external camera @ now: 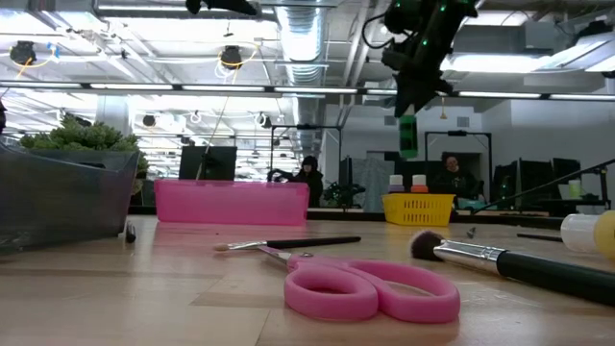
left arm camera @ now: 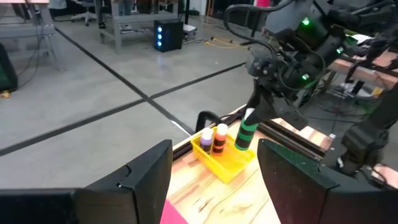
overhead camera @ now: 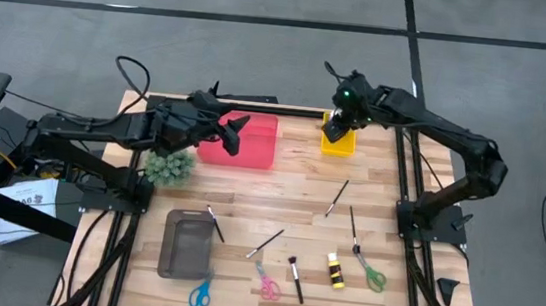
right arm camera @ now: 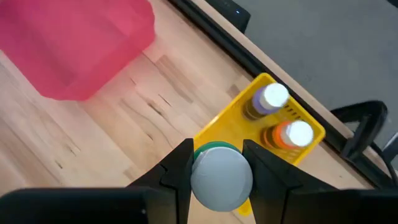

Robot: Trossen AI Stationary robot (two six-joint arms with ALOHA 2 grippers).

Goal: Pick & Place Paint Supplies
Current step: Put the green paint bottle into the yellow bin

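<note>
Starting at the left side of the table (overhead camera: 247, 216): left gripper (overhead camera: 232, 132) hangs over the pink tray (overhead camera: 254, 143), fingers spread wide, nothing between them. Fuzzy green plant (overhead camera: 169, 166) sits just beside that arm, nearer the front. Grey bin (overhead camera: 187, 246) lies front-left, one thin brush (overhead camera: 215, 223) resting against its right rim. Blue scissors (overhead camera: 200, 293) lie at the front edge below the bin.

Middle of the table: another brush (overhead camera: 265, 243) lies slanted, then pink scissors (overhead camera: 267, 284) and a thick black-handled brush (overhead camera: 295, 279) side by side near the front. A further brush (overhead camera: 336, 197) lies alone mid-table.

Right side: yellow-and-black bottle (overhead camera: 335, 271) lies flat near the front, green scissors (overhead camera: 373, 276) beside it, a long brush (overhead camera: 353, 229) just behind them.

Back right: yellow basket (overhead camera: 338, 140) stands at the far edge, holding a purple bottle (right arm camera: 266, 101) and an orange bottle (right arm camera: 290, 135), both upright, white caps up. Right gripper (right arm camera: 217, 163) hovers directly above the basket, fingers pinching a green bottle (left arm camera: 245, 131) by its white-capped top; bottle hangs in the air, bottom end over the basket's near side, not touching the two inside. From table level the green bottle shows well clear above the basket rim.
</note>
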